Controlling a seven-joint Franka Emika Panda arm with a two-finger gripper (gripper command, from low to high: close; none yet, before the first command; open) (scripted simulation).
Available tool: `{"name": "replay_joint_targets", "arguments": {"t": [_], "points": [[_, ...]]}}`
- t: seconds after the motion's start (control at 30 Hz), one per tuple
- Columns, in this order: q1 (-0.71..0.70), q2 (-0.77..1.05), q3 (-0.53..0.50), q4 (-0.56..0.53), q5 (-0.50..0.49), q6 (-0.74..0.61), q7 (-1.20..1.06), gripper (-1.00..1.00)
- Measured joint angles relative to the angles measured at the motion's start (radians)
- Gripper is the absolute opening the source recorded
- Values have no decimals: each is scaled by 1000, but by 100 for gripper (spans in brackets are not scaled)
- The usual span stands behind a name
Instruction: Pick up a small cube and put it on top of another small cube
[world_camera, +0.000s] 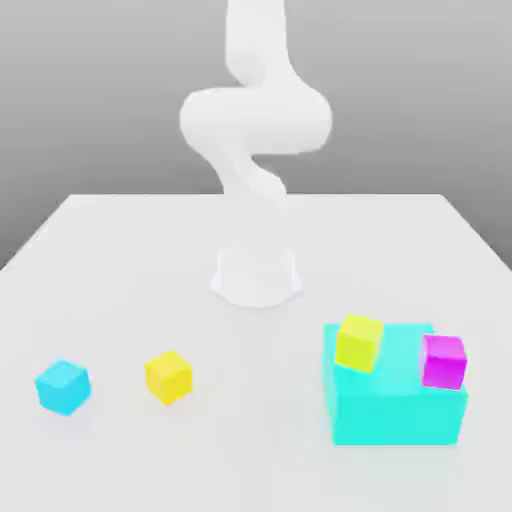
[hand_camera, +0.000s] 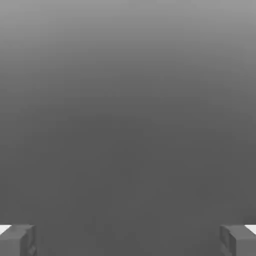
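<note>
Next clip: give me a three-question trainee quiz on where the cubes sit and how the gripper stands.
1. True or false: the lime cube rests on the large turquoise block.
2. Which small cube sits nearest the sky-blue cube? A) magenta cube B) orange-yellow cube C) lime cube
3. Fill in: in the hand view the gripper fingers stand ____, with nothing between them.

Key: 1 true; 2 B; 3 open
</note>
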Motion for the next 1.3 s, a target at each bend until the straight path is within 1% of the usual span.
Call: {"name": "replay_joint_targets", "arguments": {"t": [0.2,0.4,0.73,0.8,0.9,1.0,1.03,1.23,1.3], "points": [[-138,210,-24,-83,41,110,254,0],[-263,412,-49,-163,62,217,514,0],[-462,746,-137,-298,56,398,976,0],[-475,813,-163,-324,52,434,1070,0],[-489,919,-151,-320,93,512,1077,0],[-533,1028,-98,-301,140,598,1047,0],[-545,1053,-83,-296,148,618,1041,-100],[-551,1066,-76,-293,152,631,1038,-100],[-539,1030,-93,-301,136,602,1050,-100]]}}
